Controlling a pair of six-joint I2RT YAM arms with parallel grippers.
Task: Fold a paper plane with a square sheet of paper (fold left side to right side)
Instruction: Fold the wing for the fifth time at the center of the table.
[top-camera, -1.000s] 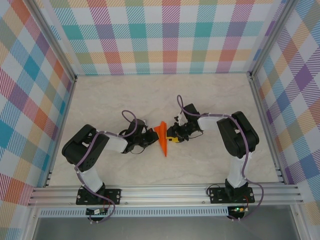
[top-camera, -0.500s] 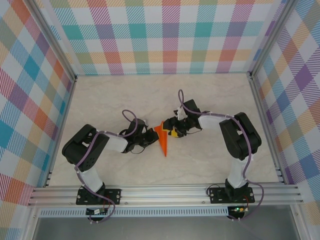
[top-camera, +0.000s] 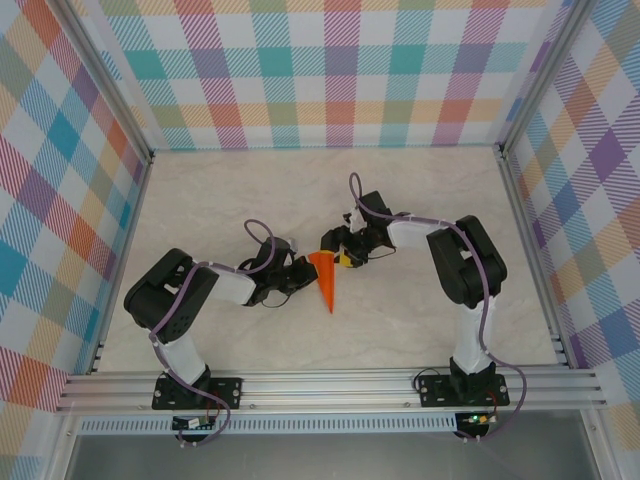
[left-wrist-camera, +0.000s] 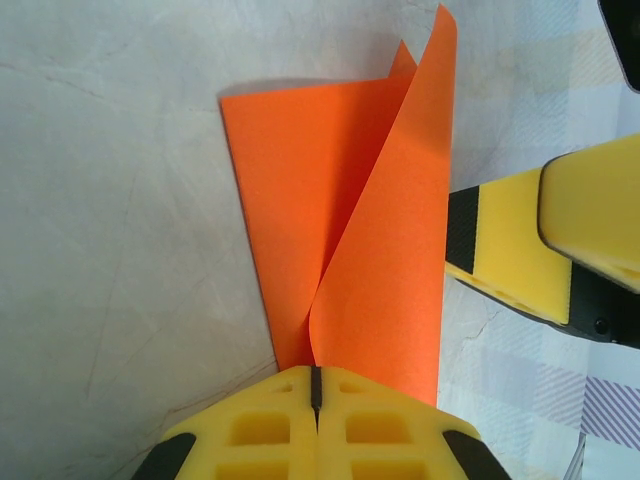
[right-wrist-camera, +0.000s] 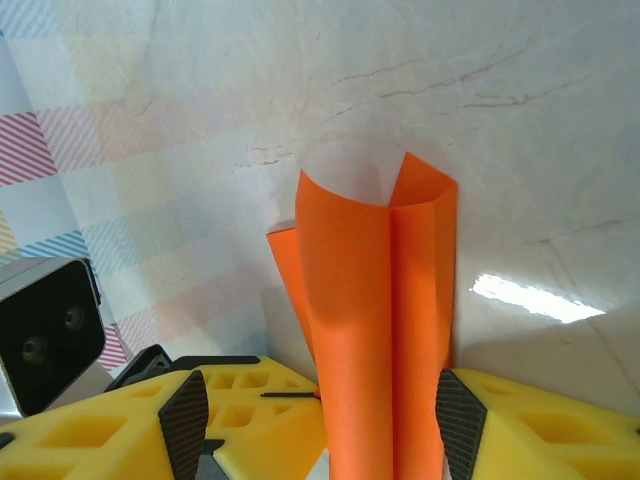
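**Mia:** Where was the paper plane (top-camera: 326, 280)?

**Tom:** It lay near the middle of the worktop (top-camera: 250, 200), between the two arms. It was bright orange and thin. Its pointy end faced the near edge.

**Mia:** Was it flat?

**Tom:** No. One flap lay down and another stood up and curled a bit.

**Mia:** What did the left end effector (left-wrist-camera: 315, 385) do?

**Tom:** Its two yellow fingers were pressed tight together. They pinched the paper right where the flaps met.

**Mia:** And the right end effector (right-wrist-camera: 322, 415)?

**Tom:** Its fingers stood wide apart, one on each side of the raised paper. I saw a gap on one side, so I think it held nothing.

**Mia:** Would the paper be heavy?

**Tom:** No, I think it was very light. A small bump could push it away. That is why one pinch on it helps.

**Mia:** Was it stiff?

**Tom:** Only a little, along the crease. The flaps looked soft and springy, so they would pop back up if let go.

**Mia:** Could it break?

**Tom:** It could tear or get crumpled by a hard squeeze. It looked smooth too, so it might slip out.

**Mia:** Where should you hold it?

**Tom:** I would take the loose flap by its edge, close to the fold, gently. Then lay it over and press it flat.
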